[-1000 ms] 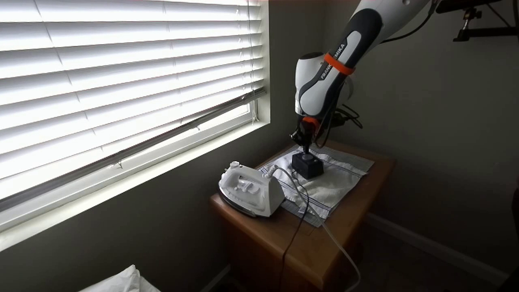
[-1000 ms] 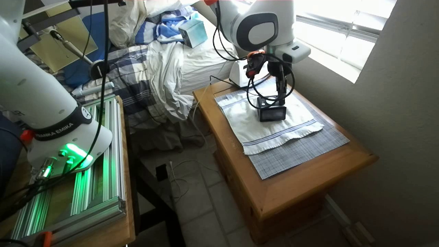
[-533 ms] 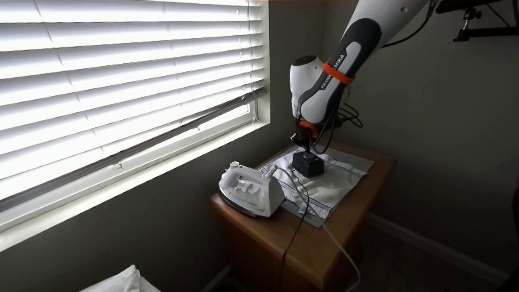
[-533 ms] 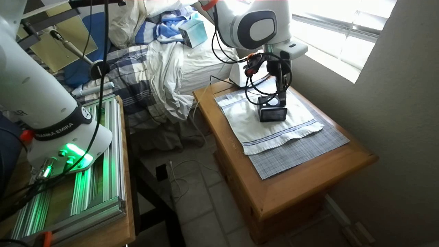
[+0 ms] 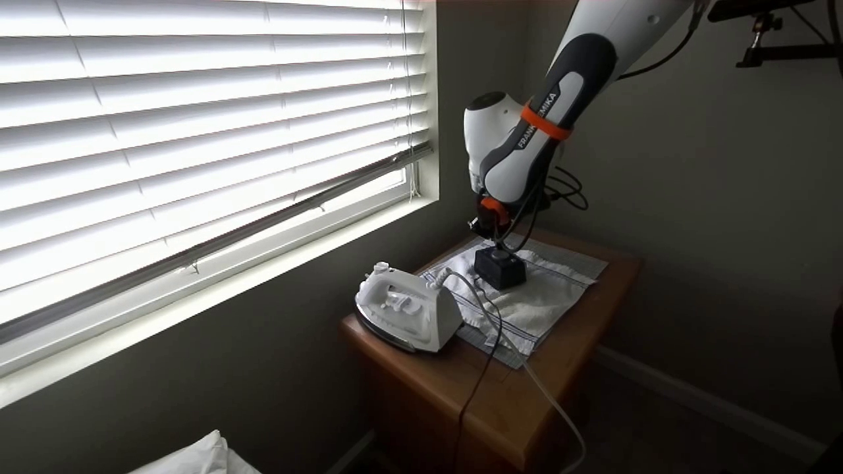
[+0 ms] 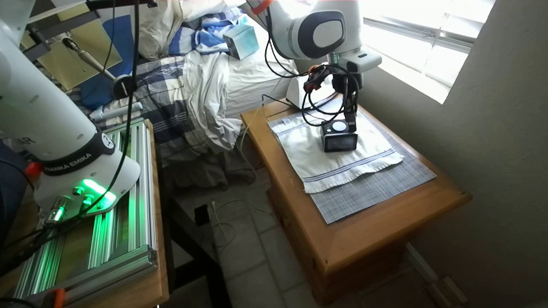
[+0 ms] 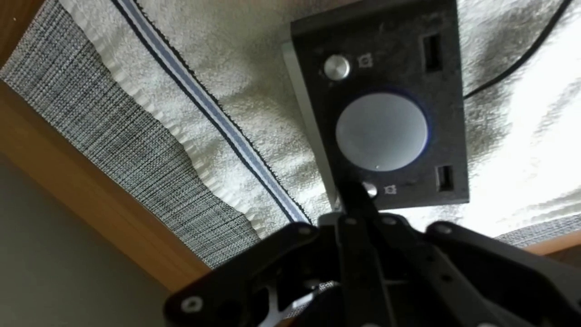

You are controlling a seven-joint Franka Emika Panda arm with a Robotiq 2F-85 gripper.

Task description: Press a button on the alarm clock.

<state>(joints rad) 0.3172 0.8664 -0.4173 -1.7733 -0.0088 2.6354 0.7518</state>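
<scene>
The alarm clock is a small dark box on a white towel in both exterior views (image 5: 500, 271) (image 6: 340, 143). In the wrist view its top face (image 7: 395, 50) shows a large round pale disc (image 7: 382, 131), a small silver button (image 7: 337, 67) and another silver button (image 7: 371, 189) partly hidden by the fingertips. My gripper (image 7: 356, 195) is shut, with nothing seen between the fingers. It points down over the clock's top near one edge, beside the disc, also in both exterior views (image 5: 498, 246) (image 6: 352, 127). I cannot tell whether the fingertips touch the button or top.
A white iron (image 5: 405, 309) stands on the wooden table (image 6: 372, 244) near the clock, with cords trailing over the edge. The towel (image 6: 338, 167) lies on a grey placemat (image 6: 368, 201). The window blinds (image 5: 217, 118) and wall are close behind. A bed (image 6: 214, 85) stands nearby.
The arm has tilted and shifted slightly toward the window side in an exterior view. The clock's round disc is less covered by the gripper and cables. The clock has not visibly moved.
</scene>
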